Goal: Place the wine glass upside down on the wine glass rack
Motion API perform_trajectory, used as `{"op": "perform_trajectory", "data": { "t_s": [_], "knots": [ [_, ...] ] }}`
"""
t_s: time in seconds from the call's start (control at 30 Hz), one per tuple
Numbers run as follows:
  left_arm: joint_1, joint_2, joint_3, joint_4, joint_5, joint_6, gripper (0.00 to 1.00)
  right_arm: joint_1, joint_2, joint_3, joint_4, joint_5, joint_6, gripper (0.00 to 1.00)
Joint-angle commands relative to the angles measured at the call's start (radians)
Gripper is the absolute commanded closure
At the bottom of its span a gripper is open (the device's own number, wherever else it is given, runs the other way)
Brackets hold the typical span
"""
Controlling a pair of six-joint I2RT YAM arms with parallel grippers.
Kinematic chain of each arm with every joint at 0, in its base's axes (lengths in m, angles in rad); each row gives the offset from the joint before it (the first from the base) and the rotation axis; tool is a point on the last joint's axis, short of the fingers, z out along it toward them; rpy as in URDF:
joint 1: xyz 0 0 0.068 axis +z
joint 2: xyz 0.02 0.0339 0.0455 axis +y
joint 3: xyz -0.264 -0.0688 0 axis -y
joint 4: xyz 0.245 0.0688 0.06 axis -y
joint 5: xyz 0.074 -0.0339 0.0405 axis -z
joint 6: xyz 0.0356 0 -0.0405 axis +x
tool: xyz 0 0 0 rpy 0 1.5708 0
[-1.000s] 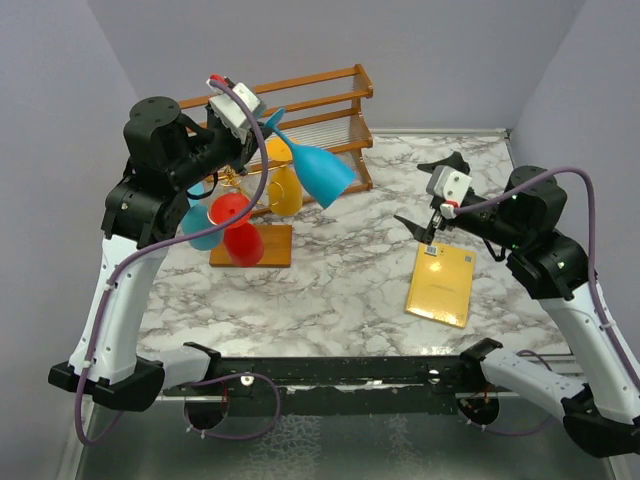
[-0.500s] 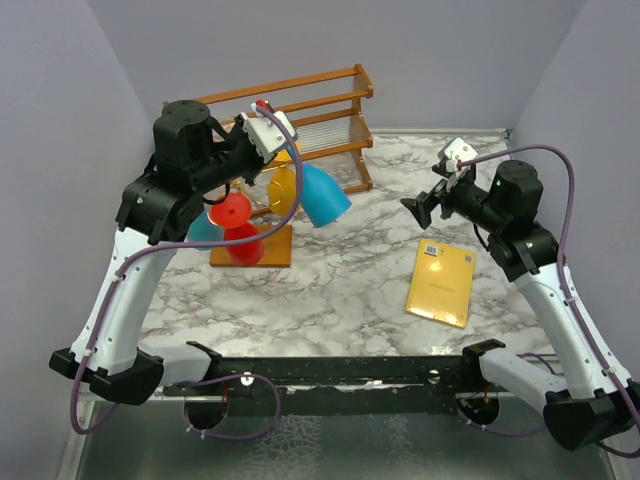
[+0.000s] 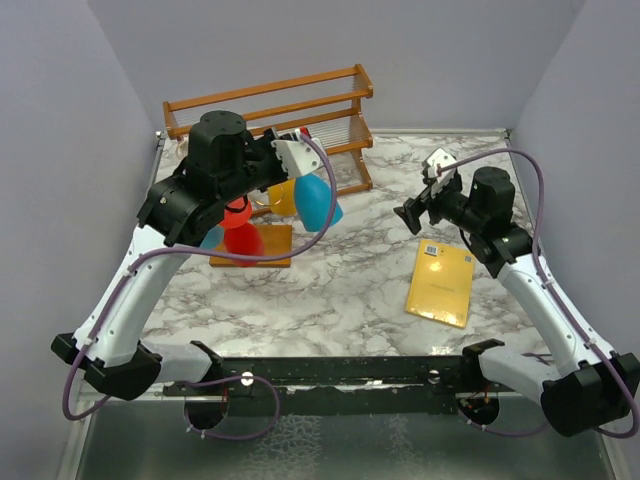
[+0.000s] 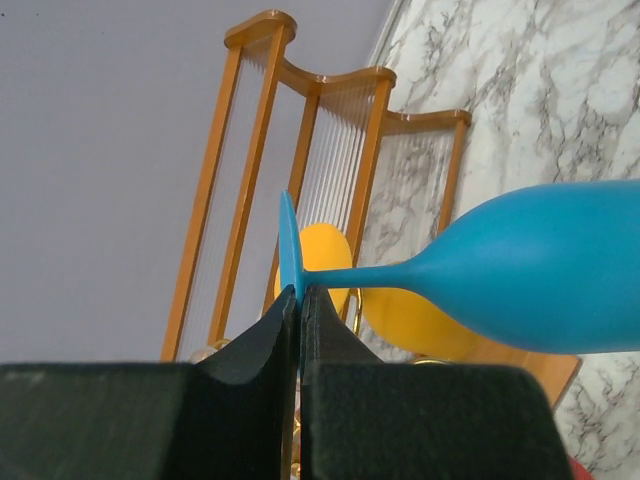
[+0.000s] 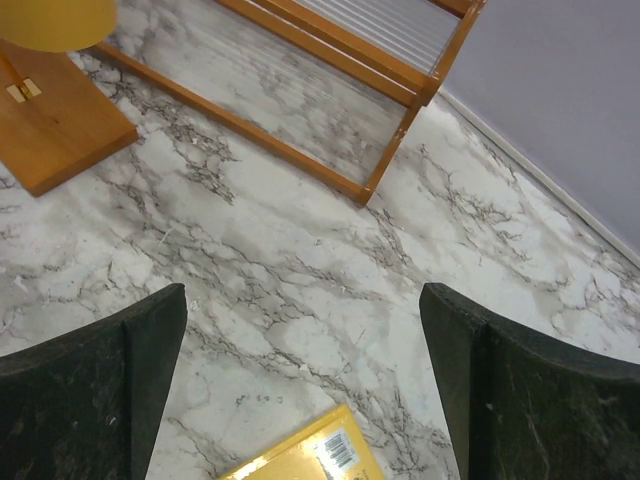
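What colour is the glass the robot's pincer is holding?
Bright blue. The wine glass shows best in the left wrist view.

Blue wine glass (image 3: 315,200) lower, perhaps nearer rack (image 3: 270,243) (right gripper (image 3: 412,217) lower).

The blue wine glass (image 4: 540,270) looked smooth, opaque and softly matt, like plastic. The slatted shelf (image 4: 262,24) was varnished orange-brown wood. The tabletop (image 3: 340,270) showed polished grey-veined marble patterning. The left hand (image 4: 300,296) was matt black.
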Motion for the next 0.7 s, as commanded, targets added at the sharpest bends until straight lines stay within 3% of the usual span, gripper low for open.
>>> {"op": "perform_trajectory", "data": {
  "t_s": [0.0,0.67],
  "knots": [
    [-0.053,0.023,-0.017,-0.047,-0.140,0.126,1.00,-0.003,-0.051,-0.016,0.047,-0.016,-0.020,0.00],
    [-0.097,-0.011,-0.090,-0.087,-0.241,0.243,1.00,-0.018,-0.010,-0.035,0.043,-0.035,-0.037,0.00]
  ]
}}
